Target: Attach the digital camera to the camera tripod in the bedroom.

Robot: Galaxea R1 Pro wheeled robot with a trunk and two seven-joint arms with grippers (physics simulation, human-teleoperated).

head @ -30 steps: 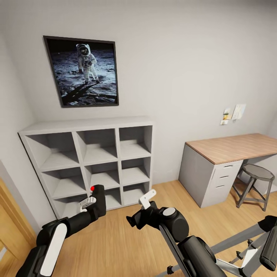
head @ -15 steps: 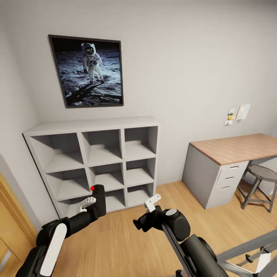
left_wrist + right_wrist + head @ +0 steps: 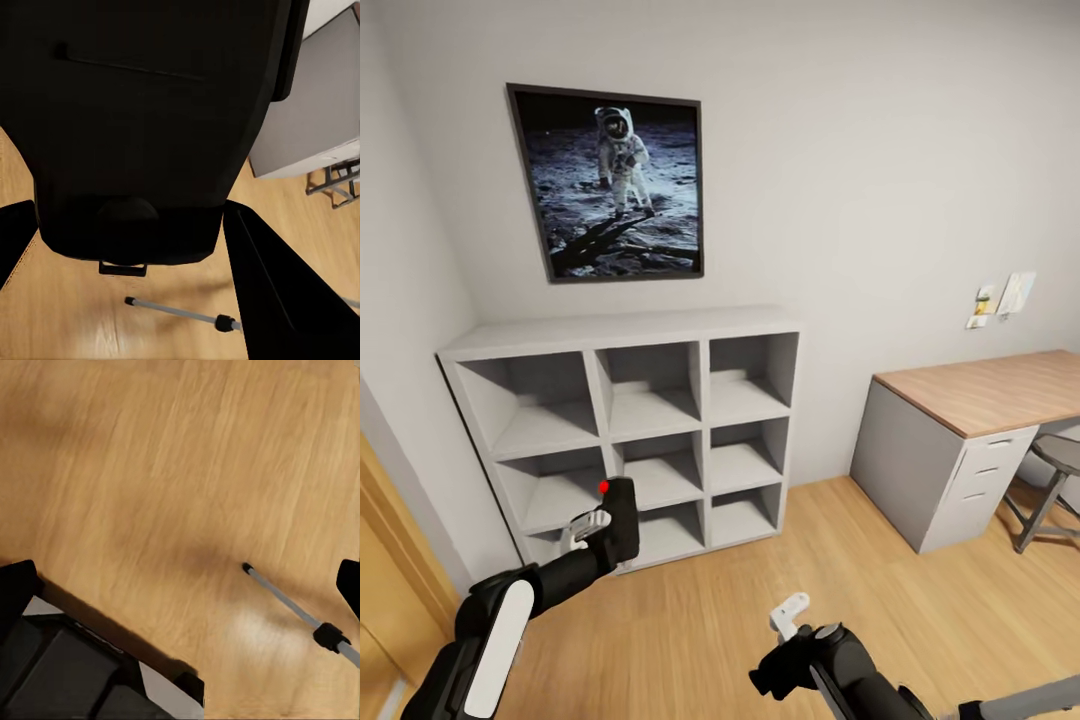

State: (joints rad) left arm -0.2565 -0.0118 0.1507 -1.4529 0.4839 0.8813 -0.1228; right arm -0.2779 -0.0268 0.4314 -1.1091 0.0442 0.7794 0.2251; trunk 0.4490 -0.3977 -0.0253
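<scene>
Head view: left hand [image 3: 603, 528] clamped on the digital camera [image 3: 620, 520]; right hand's [image 3: 785, 655] state unclear.

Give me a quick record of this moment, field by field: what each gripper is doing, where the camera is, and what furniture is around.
left gripper: raised in front of the shelf, shut on the digital camera
digital camera: black, red button on top, fills most of the left wrist view
right gripper: low over the floor, holding nothing; whether open or shut cannot be told
camera tripod: one silver leg with a black joint, seen over the wood floor
cube shelf: white, against the wall, compartments empty
poster: astronaut picture above the shelf
desk: wood top, grey drawers
stool: beside the desk
</scene>
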